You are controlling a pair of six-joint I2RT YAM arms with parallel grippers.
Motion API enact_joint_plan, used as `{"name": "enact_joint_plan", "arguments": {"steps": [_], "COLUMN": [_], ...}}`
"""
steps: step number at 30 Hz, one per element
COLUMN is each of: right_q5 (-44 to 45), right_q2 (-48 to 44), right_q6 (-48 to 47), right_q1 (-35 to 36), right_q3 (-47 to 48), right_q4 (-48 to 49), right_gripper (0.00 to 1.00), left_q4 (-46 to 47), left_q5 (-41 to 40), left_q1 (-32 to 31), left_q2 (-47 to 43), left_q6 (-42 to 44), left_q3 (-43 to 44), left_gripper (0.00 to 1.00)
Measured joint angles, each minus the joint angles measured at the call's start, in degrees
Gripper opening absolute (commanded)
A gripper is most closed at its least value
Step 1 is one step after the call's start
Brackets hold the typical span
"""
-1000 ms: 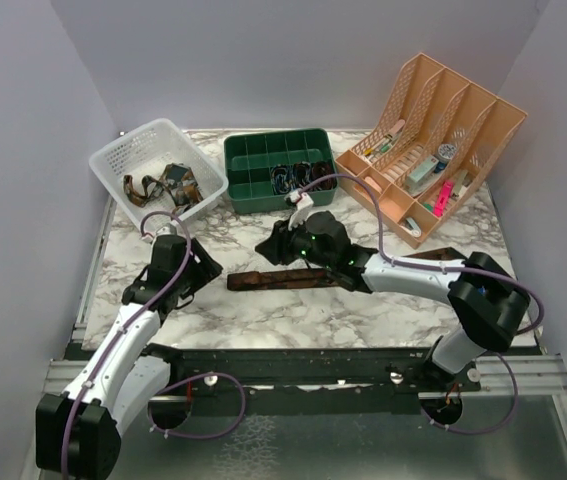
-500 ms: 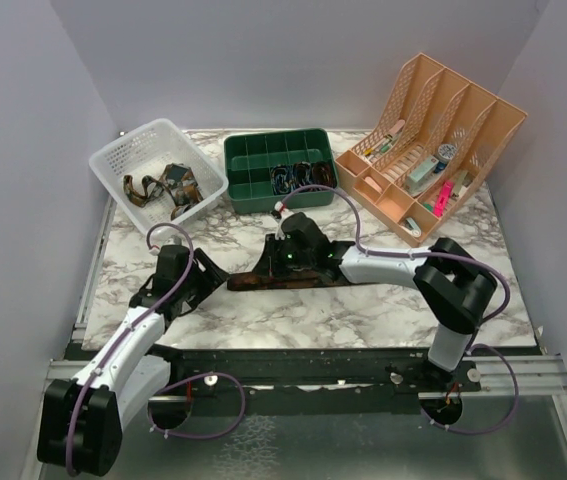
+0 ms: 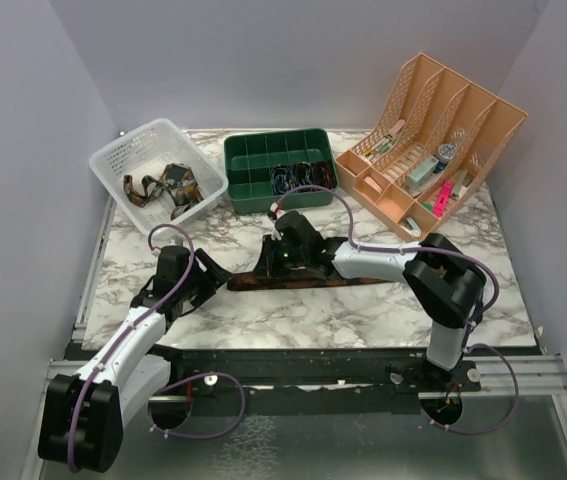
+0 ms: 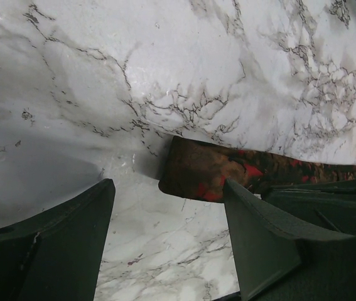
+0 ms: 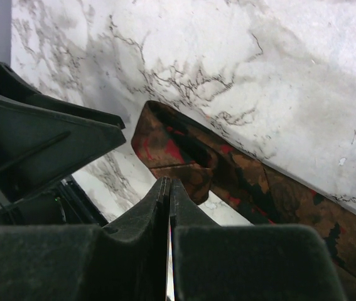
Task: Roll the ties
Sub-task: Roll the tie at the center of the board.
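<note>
A dark brown tie with red-orange pattern [image 3: 323, 277] lies flat across the middle of the marble table. Its left end shows in the left wrist view [image 4: 199, 175] and in the right wrist view [image 5: 171, 147], where a small flap is folded over. My right gripper [image 3: 268, 262] is shut, its tips [image 5: 168, 182] against the edge of that folded end with nothing visible between the fingers. My left gripper [image 3: 210, 275] is open and empty [image 4: 165, 188], just left of the tie's end. More ties lie in the white basket [image 3: 168, 185].
A white basket [image 3: 113, 160] stands at the back left. A green divided tray [image 3: 248, 160] at the back middle holds rolled ties [image 3: 298, 175]. A peach file organiser [image 3: 433, 150] with small items stands at the back right.
My right gripper has moved down to the tie's left end. My left gripper has shifted slightly toward the near edge, staying open beside the tie's end.
</note>
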Motion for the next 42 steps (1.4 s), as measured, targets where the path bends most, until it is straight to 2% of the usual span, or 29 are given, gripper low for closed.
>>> {"name": "enact_joint_plan", "arguments": {"steps": [13, 27, 33, 42], "right_q5": [1.9, 3.5, 3.5, 3.5], "right_q2": [3.4, 4.1, 4.1, 4.4], "right_q6": [-0.1, -0.1, -0.1, 0.0], "right_q1": [0.0, -0.1, -0.1, -0.2], "right_q3": [0.6, 0.6, 0.6, 1.0], "right_q4": [-5.6, -7.0, -7.0, -7.4], "right_gripper": [0.08, 0.08, 0.08, 0.09], "left_q4": [0.6, 12.2, 18.7, 24.5], "left_q5": [0.4, 6.0, 8.3, 9.4], "left_q1": [0.0, 0.0, 0.2, 0.2], "left_q2": [0.0, 0.5, 3.4, 7.6], "left_q6": [1.6, 2.6, 3.4, 7.2], "left_q3": [0.0, -5.8, -7.1, -7.4], "left_gripper": [0.71, 0.7, 0.68, 0.58]}}
